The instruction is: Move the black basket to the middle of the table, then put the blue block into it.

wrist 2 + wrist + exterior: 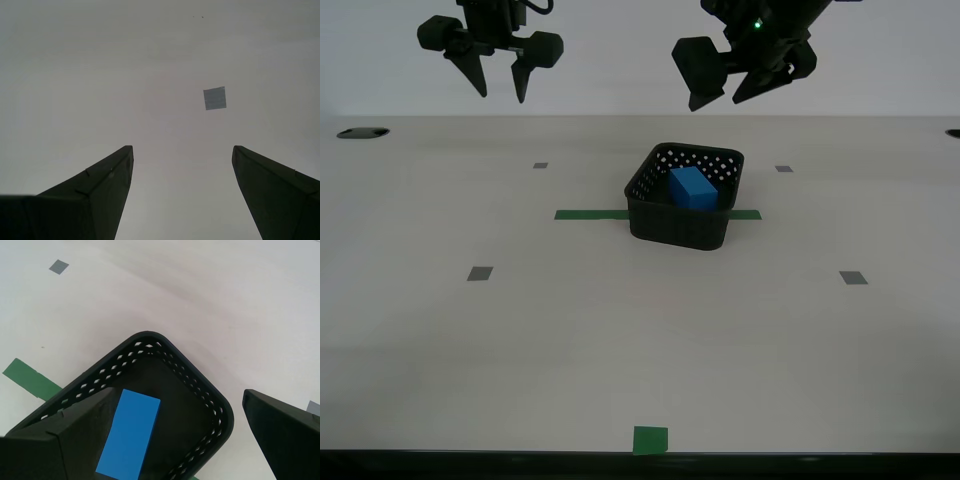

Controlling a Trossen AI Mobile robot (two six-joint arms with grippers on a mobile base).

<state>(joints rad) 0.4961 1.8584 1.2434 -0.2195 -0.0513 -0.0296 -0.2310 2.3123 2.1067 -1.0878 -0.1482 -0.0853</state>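
Note:
The black basket (680, 226) stands near the middle of the table (620, 350), on the green tape strip (588, 214). The blue block (693, 188) lies inside it. My first gripper (720, 100) hangs open and empty above the basket. Its wrist view looks down between the open jaws (178, 392) onto the basket (150, 336) and the block (129, 432). My second gripper (501, 96) hangs open and empty high over the far side, at the exterior view's left. Its wrist view (183, 147) shows only bare tabletop.
Small grey squares (480, 273) (853, 277) (540, 165) (784, 168) mark the table. One shows in the second wrist view (215, 98). A green square (650, 439) sits at the near edge. A dark hole (363, 132) lies at the far corner on the exterior view's left.

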